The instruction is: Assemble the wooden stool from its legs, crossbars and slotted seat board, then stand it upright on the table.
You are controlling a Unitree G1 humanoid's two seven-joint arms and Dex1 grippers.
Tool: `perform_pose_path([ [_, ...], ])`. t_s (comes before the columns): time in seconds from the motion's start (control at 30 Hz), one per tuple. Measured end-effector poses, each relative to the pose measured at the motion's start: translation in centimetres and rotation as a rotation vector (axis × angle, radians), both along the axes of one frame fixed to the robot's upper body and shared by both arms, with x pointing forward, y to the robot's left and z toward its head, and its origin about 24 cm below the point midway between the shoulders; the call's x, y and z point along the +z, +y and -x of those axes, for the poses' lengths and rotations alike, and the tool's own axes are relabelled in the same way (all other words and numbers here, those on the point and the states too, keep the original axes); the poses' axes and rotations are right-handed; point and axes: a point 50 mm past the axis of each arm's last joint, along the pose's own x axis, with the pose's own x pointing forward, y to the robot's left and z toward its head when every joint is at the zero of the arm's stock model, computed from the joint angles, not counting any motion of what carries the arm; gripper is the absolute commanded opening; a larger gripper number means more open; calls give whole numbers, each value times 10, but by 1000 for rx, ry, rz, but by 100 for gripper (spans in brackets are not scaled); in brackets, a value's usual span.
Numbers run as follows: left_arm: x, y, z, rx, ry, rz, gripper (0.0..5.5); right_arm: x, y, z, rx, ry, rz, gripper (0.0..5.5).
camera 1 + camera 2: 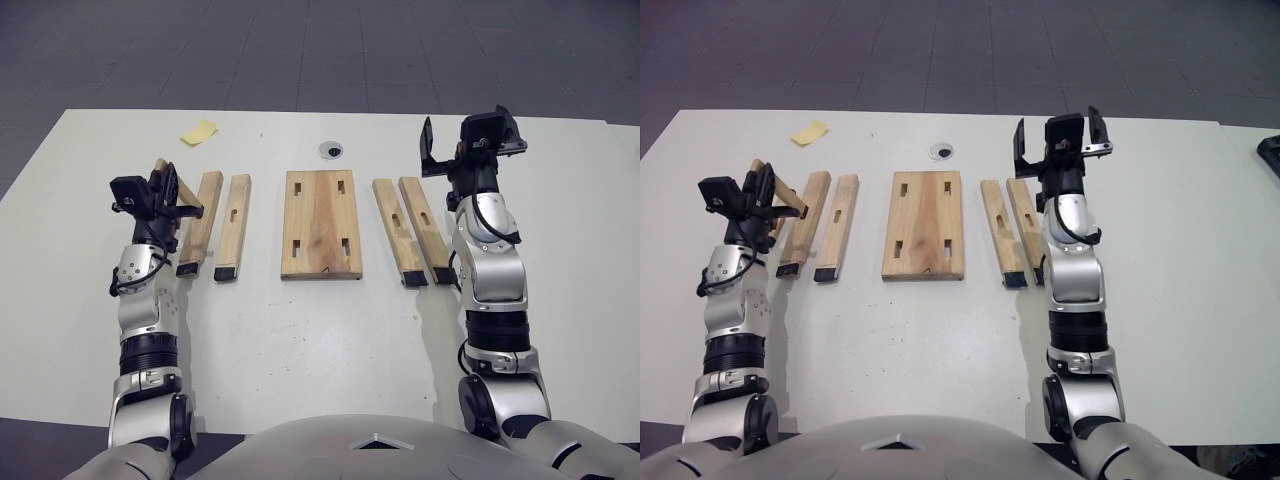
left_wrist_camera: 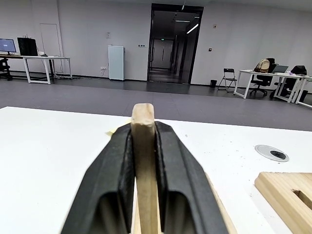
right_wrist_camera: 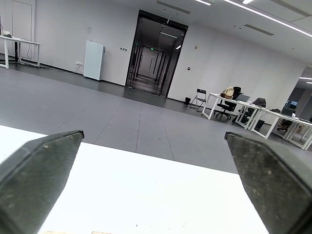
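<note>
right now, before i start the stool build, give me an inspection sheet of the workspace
surface: white table, with the parts laid flat on it
job's things: seat board in the centre, four slots; left legs and right legs lie in pairs either side, apart from it; one wooden piece is held
clutter: yellow note at the far left; round grommet beyond the seat board
grippers: left tool shut on the wooden piece; right tool open and empty, by the right legs' far ends
cables: black cable loop at the left wrist
surroundings: grey floor, desks, dark doorway
</note>
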Motion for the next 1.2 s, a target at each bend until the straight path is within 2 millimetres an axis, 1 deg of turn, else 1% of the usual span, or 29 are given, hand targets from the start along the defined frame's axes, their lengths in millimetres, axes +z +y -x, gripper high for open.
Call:
perform_pose_path([
  [0.3, -4, -4, 1, 6, -20, -6, 41, 4, 5, -2, 20, -13, 5, 540],
  [0.5, -3, -10, 2, 20, -29, 20, 41, 4, 9, -2, 35, -12, 4, 540],
  [0.53, -2, -11, 2, 22, -26, 25, 78, 4, 10, -3, 37, -9, 4, 540],
  [0.57, -1, -14, 2, 20, -18, 33, 90, 3, 10, -3, 40, -6, 5, 540],
  [0.6, -5, -17, 1, 12, 31, 44, 109, 4, 11, -4, 46, -6, 6, 540],
  [0.63, -20, -21, 6, 11, 106, 72, 124, 5, 12, -5, 48, -11, 7, 540],
  [0.67, -29, -27, 10, 5, 150, 95, 142, 6, 12, -6, 49, -11, 7, 540],
  [0.7, -33, -31, 11, 2, 171, 110, 153, 7, 12, -6, 51, -12, 7, 540],
  [0.77, -22, -32, 7, 3, 137, 107, 187, 6, 12, -7, 51, -11, 7, 540],
  [0.83, -1, -34, 0, -6, 66, 97, 218, 5, 12, -7, 51, -7, 7, 540],
  [0.87, 6, -35, -2, -10, 44, 94, 240, 5, 12, -7, 51, -6, 7, 540],
  [0.93, 13, -35, -4, -11, 25, 92, 260, 5, 12, -7, 51, -6, 7, 540],
  [1.1, 34, -34, -3, -1, -34, 81, 353, 5, 12, -8, 52, -7, 7, 540],
  [1.13, 42, -33, -5, 2, -57, 75, 360, 5, 12, -8, 52, -6, 8, 540],
  [1.17, 49, -32, -7, 1, -78, 79, 382, 4, 12, -8, 53, -6, 8, 540],
  [1.2, 57, -31, -8, -3, -103, 118, 395, 4, 12, -9, 53, -5, 8, 540],
])
